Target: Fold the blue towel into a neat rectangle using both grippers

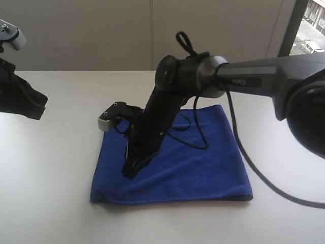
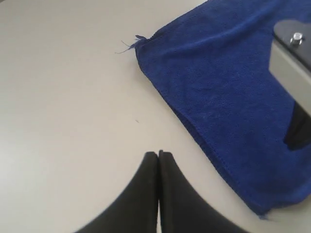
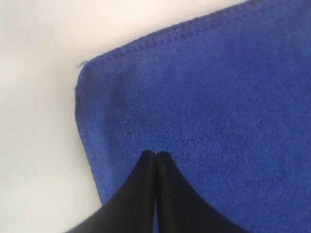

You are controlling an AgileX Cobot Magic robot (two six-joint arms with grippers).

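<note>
The blue towel point(image 1: 203, 162), doubled into a flat rectangle with stitched edges, lies in the middle of the white bench point(image 1: 51, 168); the right hand point(image 3: 156, 154), fingers pressed together and empty, points steeply down at its left part, while the left hand point(image 2: 158, 153), likewise closed on nothing, hangs over the bench beside the towel's edge.

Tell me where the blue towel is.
In the exterior view the blue towel lies on the white table, centre, with the right gripper over its left part.
</note>
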